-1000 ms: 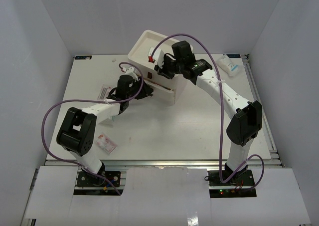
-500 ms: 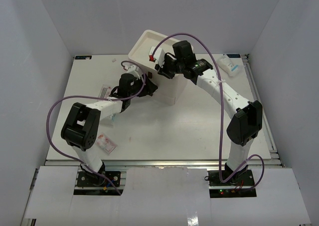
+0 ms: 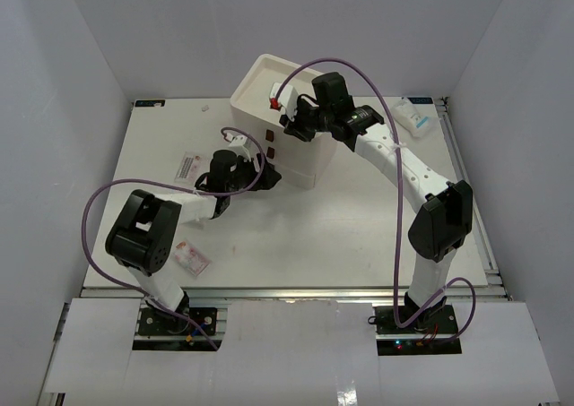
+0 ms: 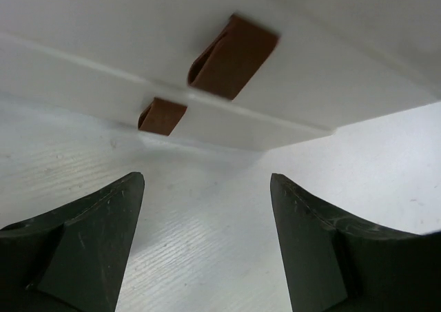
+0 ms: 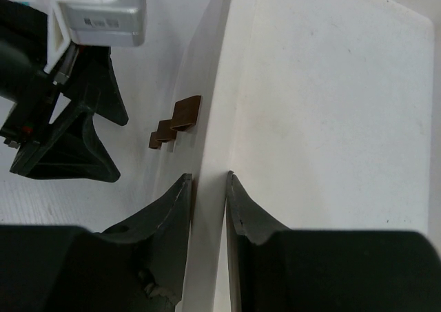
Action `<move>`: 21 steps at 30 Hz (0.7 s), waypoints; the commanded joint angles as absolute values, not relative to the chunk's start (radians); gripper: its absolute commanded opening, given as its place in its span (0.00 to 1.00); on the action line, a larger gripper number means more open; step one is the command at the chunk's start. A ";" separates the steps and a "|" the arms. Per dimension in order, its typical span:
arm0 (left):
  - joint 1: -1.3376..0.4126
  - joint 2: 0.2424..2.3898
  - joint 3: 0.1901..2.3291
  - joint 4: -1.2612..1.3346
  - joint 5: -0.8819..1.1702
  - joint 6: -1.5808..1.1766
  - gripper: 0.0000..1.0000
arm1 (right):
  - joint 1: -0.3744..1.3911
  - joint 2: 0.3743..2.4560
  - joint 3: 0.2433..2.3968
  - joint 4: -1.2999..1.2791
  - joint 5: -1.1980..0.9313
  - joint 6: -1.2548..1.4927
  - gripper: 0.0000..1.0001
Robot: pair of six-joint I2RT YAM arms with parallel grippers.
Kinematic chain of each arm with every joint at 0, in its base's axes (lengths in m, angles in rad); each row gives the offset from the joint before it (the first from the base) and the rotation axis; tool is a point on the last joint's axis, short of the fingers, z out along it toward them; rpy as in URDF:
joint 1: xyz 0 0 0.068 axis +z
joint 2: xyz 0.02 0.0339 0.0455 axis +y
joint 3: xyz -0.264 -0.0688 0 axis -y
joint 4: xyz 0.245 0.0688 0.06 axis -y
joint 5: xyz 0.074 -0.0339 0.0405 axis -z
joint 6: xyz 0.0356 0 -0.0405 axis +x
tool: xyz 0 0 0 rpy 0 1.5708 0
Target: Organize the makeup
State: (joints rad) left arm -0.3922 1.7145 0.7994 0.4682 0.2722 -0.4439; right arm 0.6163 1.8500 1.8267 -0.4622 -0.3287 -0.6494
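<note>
Your left tool stands spread wide with nothing between its fingers. It sits low over the table, just in front of the cream drawer box and pointing at its front face. In the left wrist view you look down at that front, where two brown handles stand out one above the other. Both of those drawers sit flush with the face. The fingertips are near the box but not touching it.

Your right tool reaches in from the right side and comes down on the top front edge of the drawer box. Its fingers are drawn close together, one on each side of the thin cream wall, so it is pinching that rim. From the right wrist view you can also see the left tool lower down to the side, with the brown handles between it and the pinched edge.

The makeup you can see lies out on the table, apart from the box. One flat sachet with pink print rests left of the box, just beside your left arm. A second sachet lies near the front left edge. A white packet with bluish print sits near the far right corner, well apart from both tools.
</note>
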 commanded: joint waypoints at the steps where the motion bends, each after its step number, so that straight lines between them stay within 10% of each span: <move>1: -0.368 1.796 0.843 0.549 0.338 -0.386 0.83 | 0.632 1.832 1.816 -0.592 -0.434 -0.619 0.08; 9: -0.359 1.896 0.935 0.586 0.327 -0.380 0.75 | 0.634 1.831 1.813 -0.590 -0.453 -0.607 0.08; 21: -0.359 1.921 0.950 0.592 0.280 -0.400 0.26 | 0.632 1.843 1.813 -0.589 -0.451 -0.601 0.08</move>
State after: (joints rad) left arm -0.3626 1.9339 0.9421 0.5622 0.3006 -0.3963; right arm 0.6096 1.8500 1.8267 -0.4618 -0.3506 -0.6341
